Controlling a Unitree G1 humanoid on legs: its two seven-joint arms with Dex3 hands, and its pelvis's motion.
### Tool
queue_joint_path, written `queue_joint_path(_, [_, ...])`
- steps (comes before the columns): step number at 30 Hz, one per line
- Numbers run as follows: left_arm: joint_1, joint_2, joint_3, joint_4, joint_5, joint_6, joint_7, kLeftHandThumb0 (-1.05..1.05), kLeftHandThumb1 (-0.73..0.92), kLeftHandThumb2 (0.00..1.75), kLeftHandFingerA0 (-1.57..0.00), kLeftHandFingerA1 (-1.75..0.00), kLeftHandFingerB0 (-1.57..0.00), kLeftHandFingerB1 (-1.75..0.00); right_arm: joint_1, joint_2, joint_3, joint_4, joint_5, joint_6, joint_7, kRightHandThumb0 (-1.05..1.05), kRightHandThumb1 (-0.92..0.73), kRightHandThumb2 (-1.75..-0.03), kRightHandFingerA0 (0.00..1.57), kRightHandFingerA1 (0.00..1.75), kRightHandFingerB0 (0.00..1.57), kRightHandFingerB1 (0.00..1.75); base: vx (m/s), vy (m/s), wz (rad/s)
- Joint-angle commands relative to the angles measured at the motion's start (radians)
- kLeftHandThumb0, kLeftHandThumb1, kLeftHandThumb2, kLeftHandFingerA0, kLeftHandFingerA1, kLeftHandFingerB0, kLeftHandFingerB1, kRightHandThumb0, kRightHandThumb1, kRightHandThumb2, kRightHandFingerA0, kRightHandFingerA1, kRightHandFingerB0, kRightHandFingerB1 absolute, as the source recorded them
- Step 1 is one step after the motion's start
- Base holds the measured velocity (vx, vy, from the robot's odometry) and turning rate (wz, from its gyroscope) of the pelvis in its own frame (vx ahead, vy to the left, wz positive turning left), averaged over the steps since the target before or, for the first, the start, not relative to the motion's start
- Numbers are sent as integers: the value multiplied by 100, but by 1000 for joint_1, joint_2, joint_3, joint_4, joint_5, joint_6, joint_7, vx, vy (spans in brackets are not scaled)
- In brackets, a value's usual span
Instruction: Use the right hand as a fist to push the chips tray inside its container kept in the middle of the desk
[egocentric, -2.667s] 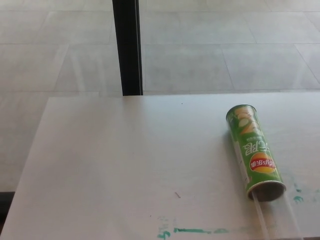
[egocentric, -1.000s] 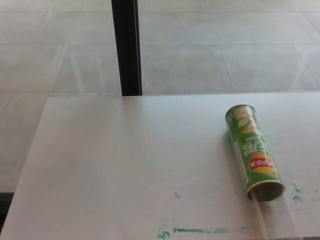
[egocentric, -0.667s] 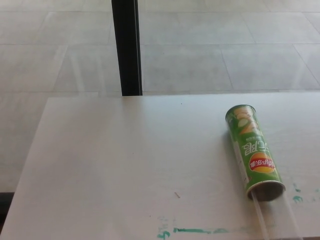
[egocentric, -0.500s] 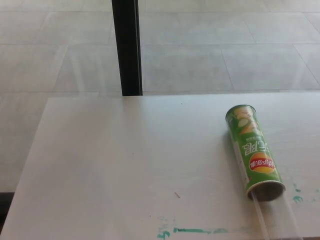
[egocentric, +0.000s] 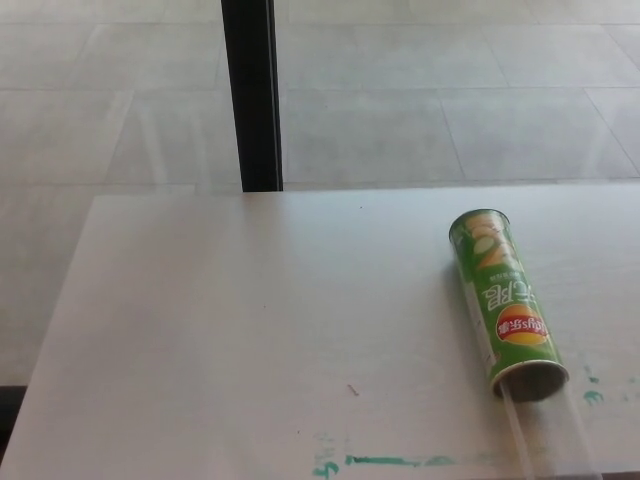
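Note:
A green chips can (egocentric: 503, 303) lies on its side on the right part of the white desk (egocentric: 250, 330), its open mouth facing the near edge. A clear plastic tray (egocentric: 548, 435) sticks out of that mouth and runs down to the bottom edge of the picture. Neither of my hands shows in the head view.
A black vertical post (egocentric: 250, 95) stands behind the desk's far edge, with pale tiled floor beyond. Green paint smears (egocentric: 390, 461) mark the desk near its front edge and more green spots (egocentric: 592, 396) sit right of the can.
The whole picture has shifted very slightly; the can and tray lie where they were. No hand has come into view.

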Motion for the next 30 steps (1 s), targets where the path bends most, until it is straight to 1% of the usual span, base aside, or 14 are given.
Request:
queue_joint_path(1, [-4, 35, 13, 1, -31, 4, 5, -72, 91, 67, -60, -65, -50, -52, 0, 53, -17, 9, -92, -66, -72, -69, -83, -65, 91, 84, 63, 44, 0, 0, 0])
queue_joint_path(5, [-12, 37, 7, -1, -30, 6, 17, -72, 92, 67, -61, -64, -50, -52, 1, 82, -34, 11, -110, -95, -88, -68, -83, -65, 93, 81, 64, 45, 0, 0, 0])
queue_joint_path(7, [-9, 37, -1, -4, -24, 2, 22, -73, 92, 67, -62, -65, -52, -52, 5, 97, -41, 14, -121, -110, -103, -69, -83, -65, 91, 95, 65, 45, 0, 0, 0])
queue_joint_path(8, [-9, 37, -4, -4, -21, 1, 23, -73, 92, 67, -62, -65, -52, -52, 5, 100, -44, 15, -119, -115, -103, -69, -83, -65, 91, 95, 65, 45, 0, 0, 0])
queue_joint_path(9, [-7, 36, -5, 0, -23, -4, 21, -72, 92, 67, -61, -64, -50, -50, 4, 103, -49, 9, -115, -107, -79, -70, -86, -66, 86, 96, 61, 44, 0, 0, 0])
queue_joint_path(18, [-7, 37, -10, 0, -29, -5, 23, -72, 92, 67, -61, -64, -50, -50, 6, 133, -68, 14, -133, -131, -58, -70, -86, -66, 86, 96, 61, 44, 0, 0, 0])
queue_joint_path(19, [-6, 40, -18, 1, -21, -6, 24, -72, 92, 68, -62, -62, -50, -50, 13, 147, -69, 15, -144, -137, -81, -71, -84, -65, 89, 97, 63, 44, 0, 0, 0])
queue_joint_path(20, [-10, 46, -10, 4, -33, 4, 12, -72, 92, 67, -60, -64, -50, -50, 28, 177, -66, 36, -173, -185, -172, -73, -88, -66, 88, 105, 57, 45, 0, 0, 0])
queue_joint_path(22, [-16, 48, -4, 11, -42, 11, 9, -72, 92, 66, -58, -62, -50, -50, 32, 195, -69, 50, -191, -213, -209, -72, -88, -66, 87, 104, 55, 44, 0, 0, 0])
queue_joint_path(23, [-18, 50, -1, 10, -45, 12, 9, -71, 91, 66, -57, -62, -50, -51, 30, 210, -68, 65, -192, -227, -232, -72, -87, -66, 87, 108, 55, 44, 0, 0, 0])
queue_joint_path(24, [-12, 54, -32, 3, -12, -3, 18, -72, 92, 71, -58, -59, -48, -50, 21, 228, -61, 78, -217, -229, -264, -71, -86, -66, 89, 100, 56, 43, 0, 0, 0])
queue_joint_path(26, [-9, 57, -49, 0, 0, -10, 22, -72, 92, 71, -58, -59, -48, -50, 18, 242, -62, 87, -233, -237, -278, -71, -86, -66, 89, 100, 56, 43, 0, 0, 0])
queue_joint_path(27, [-14, 54, -27, -2, -29, 0, 13, -73, 92, 69, -56, -61, -47, -50, 6, 253, -51, 95, -243, -225, -271, -72, -89, -66, 86, 99, 52, 42, 0, 0, 0])
queue_joint_path(30, [-14, 55, -31, -3, -28, 3, 17, -72, 92, 68, -57, -60, -47, -49, -13, 276, -37, 109, -268, -214, -259, -70, -87, -66, 86, 102, 47, 41, 0, 0, 0])
